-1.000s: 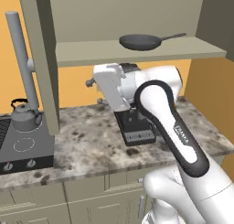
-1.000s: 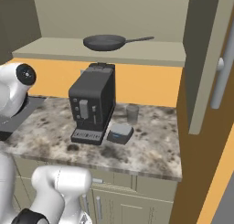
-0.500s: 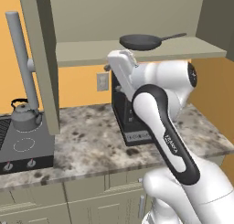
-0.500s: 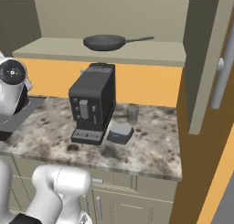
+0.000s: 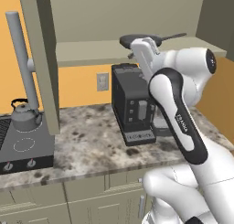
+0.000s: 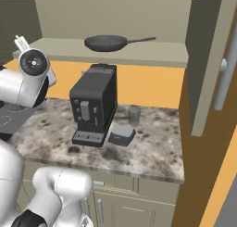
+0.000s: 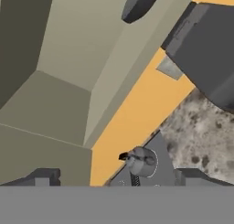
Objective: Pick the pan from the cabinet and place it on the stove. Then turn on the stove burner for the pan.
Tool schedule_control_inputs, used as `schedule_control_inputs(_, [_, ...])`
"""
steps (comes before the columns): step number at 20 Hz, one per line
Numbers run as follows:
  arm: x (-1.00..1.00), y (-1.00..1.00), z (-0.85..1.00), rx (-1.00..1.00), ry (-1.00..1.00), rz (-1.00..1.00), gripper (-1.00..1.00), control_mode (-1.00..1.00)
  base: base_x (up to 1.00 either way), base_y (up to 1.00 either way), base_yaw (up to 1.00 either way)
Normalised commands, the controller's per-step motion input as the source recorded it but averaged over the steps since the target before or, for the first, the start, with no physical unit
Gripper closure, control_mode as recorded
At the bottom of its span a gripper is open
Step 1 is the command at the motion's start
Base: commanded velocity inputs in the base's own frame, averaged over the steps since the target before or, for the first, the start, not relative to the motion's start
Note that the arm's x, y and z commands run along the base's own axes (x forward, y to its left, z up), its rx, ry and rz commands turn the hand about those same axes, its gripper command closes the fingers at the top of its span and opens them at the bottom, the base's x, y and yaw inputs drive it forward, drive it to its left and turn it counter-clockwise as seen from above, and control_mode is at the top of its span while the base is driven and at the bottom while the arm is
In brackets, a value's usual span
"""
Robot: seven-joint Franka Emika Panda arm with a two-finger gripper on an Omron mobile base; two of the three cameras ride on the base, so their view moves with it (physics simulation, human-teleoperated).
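On smooth cabinet [image 6: 139, 52] shelf: round, shallow dark pan [image 6: 107, 42], thin handle.

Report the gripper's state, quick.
Gripper: open, holding nothing; the pan sits untouched on the cabinet shelf.

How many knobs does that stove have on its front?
2 show, side by side on the stove front edge: one knob toward its left, one toward its right. The picture's edge cuts the stove, so more may be hidden.
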Motion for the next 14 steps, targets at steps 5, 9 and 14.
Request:
schedule_control_inputs(5, [0.36, -0.80, 0.20, -0.03, 0.00, -0.03, -1.00, -1.00, 0.00, 0.00, 0.00])
schedule_control_inputs(9, [0.32, -0.82, 0.19, -0.02, 0.00, -0.03, -1.00, -1.00, 0.00, 0.00, 0.00])
schedule_control_inputs(14, [0.33, -0.78, 0.10, -0.01, 0.00, -0.07, -1.00, -1.00, 0.00, 0.00, 0.00])
